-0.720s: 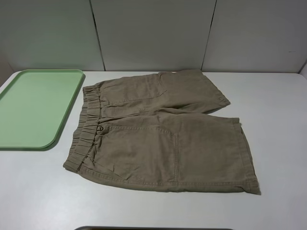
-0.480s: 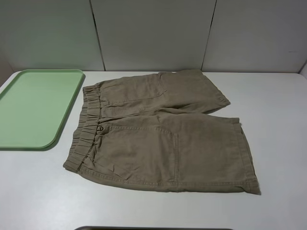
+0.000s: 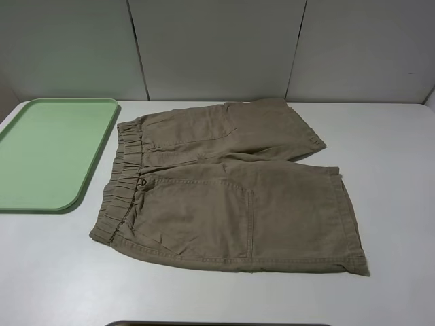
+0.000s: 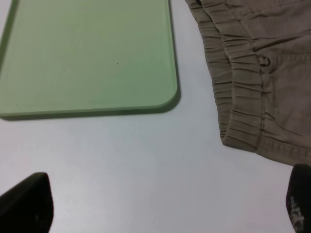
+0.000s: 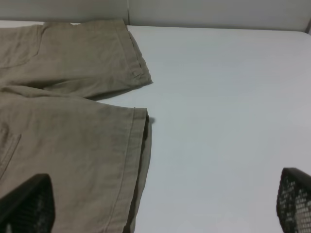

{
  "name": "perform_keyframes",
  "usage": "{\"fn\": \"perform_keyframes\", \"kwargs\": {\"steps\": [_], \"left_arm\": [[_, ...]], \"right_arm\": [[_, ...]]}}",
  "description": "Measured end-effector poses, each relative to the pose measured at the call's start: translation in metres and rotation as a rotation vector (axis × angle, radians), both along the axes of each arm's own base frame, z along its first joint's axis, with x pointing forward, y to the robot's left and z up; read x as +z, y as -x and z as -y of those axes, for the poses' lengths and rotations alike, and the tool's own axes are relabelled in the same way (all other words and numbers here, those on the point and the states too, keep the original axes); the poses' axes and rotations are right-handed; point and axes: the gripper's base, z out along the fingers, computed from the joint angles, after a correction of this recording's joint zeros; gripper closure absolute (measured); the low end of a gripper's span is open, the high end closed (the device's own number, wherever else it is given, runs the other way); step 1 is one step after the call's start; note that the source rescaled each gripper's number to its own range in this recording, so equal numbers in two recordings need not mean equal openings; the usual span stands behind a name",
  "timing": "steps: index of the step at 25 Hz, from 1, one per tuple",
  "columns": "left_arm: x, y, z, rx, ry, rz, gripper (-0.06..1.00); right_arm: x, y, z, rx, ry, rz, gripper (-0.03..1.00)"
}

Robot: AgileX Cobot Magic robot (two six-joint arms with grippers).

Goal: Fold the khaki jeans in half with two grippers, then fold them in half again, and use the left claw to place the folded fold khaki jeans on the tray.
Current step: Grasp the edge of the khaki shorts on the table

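Observation:
The khaki jeans [image 3: 224,190] lie flat and unfolded on the white table, waistband toward the tray, both legs pointing right. The mint-green tray [image 3: 47,153] sits at the left with nothing on it. Neither arm shows in the exterior high view. In the left wrist view my left gripper [image 4: 165,206] is open, its black fingertips [image 4: 26,204] wide apart over bare table beside the waistband [image 4: 243,97] and the tray corner [image 4: 165,99]. In the right wrist view my right gripper [image 5: 160,204] is open too, above the leg hems [image 5: 138,145], holding nothing.
Grey wall panels [image 3: 217,47] stand behind the table. A dark edge [image 3: 217,324] shows at the bottom of the exterior high view. Bare white tabletop [image 3: 387,170] lies to the right of the shorts and in front of them.

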Motion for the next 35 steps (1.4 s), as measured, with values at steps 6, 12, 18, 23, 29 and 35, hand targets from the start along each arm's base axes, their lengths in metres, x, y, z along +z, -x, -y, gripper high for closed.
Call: {"fn": "perform_keyframes", "kwargs": {"steps": [6, 12, 18, 23, 29, 35], "left_arm": [[0.000, 0.000, 0.000, -0.016, 0.000, 0.000, -0.01], [0.000, 0.000, 0.000, -0.033, 0.000, 0.000, -0.01], [0.000, 0.000, -0.001, -0.095, 0.000, 0.000, -0.01], [0.000, 0.000, 0.000, -0.099, 0.006, 0.000, -0.01], [0.008, 0.000, 0.002, -0.126, 0.024, 0.064, -0.01], [0.025, -0.005, 0.012, -0.294, -0.027, 0.151, -0.01]], "right_arm": [[0.000, 0.000, 0.000, 0.000, 0.000, 0.000, -0.03], [0.000, 0.000, 0.000, 0.008, 0.000, 0.000, -0.03], [0.000, 0.000, 0.000, 0.051, 0.003, 0.000, -0.03], [0.000, 0.000, 0.001, 0.056, 0.008, 0.001, -0.03], [0.000, 0.000, 0.001, 0.072, 0.011, 0.004, -0.03], [0.031, -0.011, 0.002, 0.140, 0.126, 0.146, -0.03]]}}
